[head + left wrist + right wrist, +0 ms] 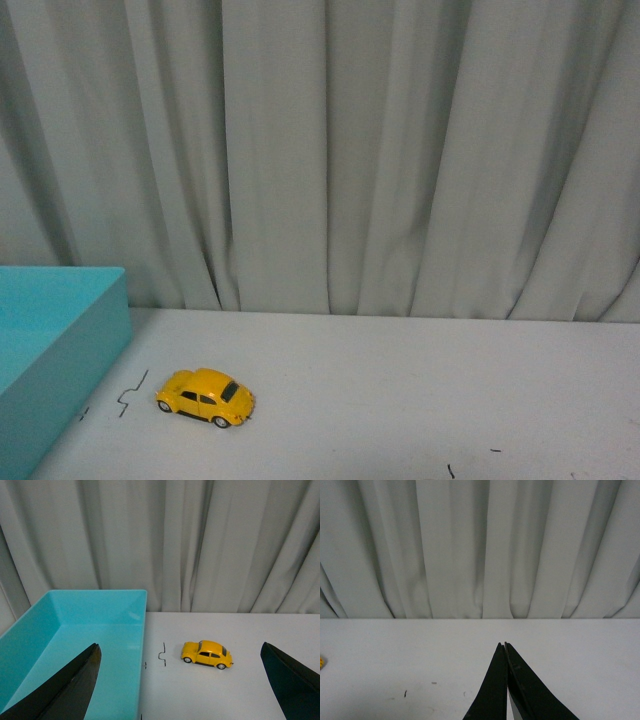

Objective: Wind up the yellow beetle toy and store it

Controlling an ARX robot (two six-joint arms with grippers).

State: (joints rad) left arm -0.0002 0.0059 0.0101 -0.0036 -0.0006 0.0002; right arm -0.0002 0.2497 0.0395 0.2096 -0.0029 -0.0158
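Yellow beetle toy (205, 397) sat on its wheels on the white counter (420, 390), toward the left end. It was just beside the turquoise box (60, 330) but apart from it, with a small black squiggle (130, 393) marked on the counter between them. As things lay, I judged nothing of the job begun: the toy was ungripped, not wound, and not in the box, which looked the likely place to store it. The left end effector (180, 645) hung spread wide with nothing in it, the toy lying ahead of the gap between its fingers. The right end effector (505, 646) was closed tight on nothing, well to the toy's right. Neither arm showed in the front view. The box ran off the frame, so its full extent was hidden. I could not make out any winding key, nor whether the toy was a pull-back sort.
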